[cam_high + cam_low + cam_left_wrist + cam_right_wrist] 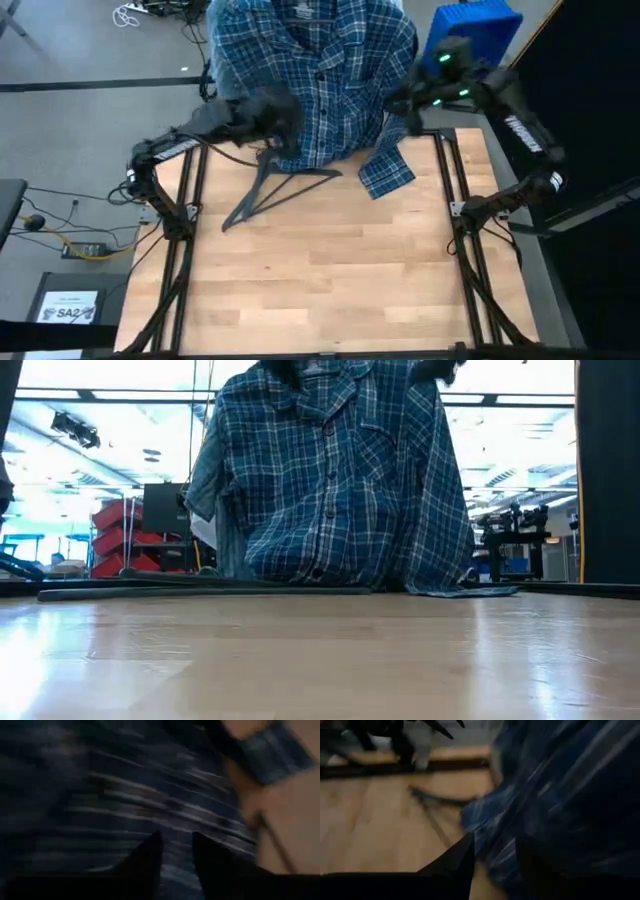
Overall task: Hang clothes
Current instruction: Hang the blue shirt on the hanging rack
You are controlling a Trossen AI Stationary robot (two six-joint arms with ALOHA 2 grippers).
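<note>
**Q:** Where were the two end effectors, and what were they doing?

**A:** The left end effector (282,118) sat against the left edge of the plaid shirt (325,75), near the far side of the bench (330,270). In the left wrist view its two dark fingers (145,862) stood slightly apart, with striped cloth filling the space in front; whether cloth was pinched between them could not be told. The right end effector (400,105) was at the shirt's right edge. In the right wrist view its fingers (457,860) were also parted, with blue fabric just beside them.

**Q:** And the shirt itself?

**A:** It was raised, its front facing the low camera, buttons down the middle. Its hem and one cuffed sleeve (385,172) trailed onto the wood.

**Q:** Anything else nearby?

**A:** A dark hanger (275,195) lay flat on the bench, partly beneath the hem. A blue crate (475,30) stood beyond the bench's far right corner.
</note>
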